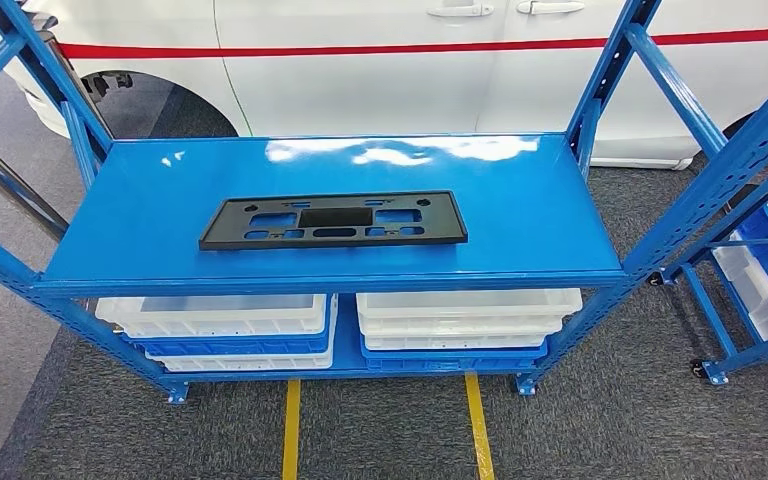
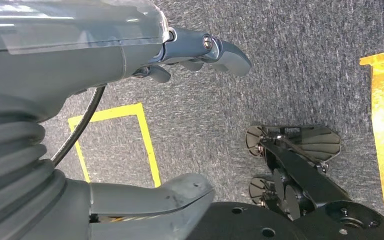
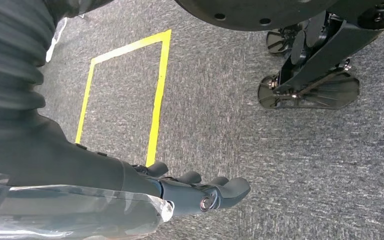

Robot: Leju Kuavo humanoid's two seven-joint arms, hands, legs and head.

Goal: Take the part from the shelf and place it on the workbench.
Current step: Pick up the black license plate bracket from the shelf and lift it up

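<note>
A flat black plastic part with several rectangular cut-outs lies lengthwise on the top board of the blue shelf, near its front middle. My left hand hangs over the grey carpet, thumb and fingers apart, holding nothing. My right hand also hangs above the carpet with its fingers stretched out and empty. Both hands are far from the part.
White and blue bins are stacked on the shelf's lower level. A second blue rack stands at the right. A white car is behind the shelf. Yellow tape lines mark the carpet.
</note>
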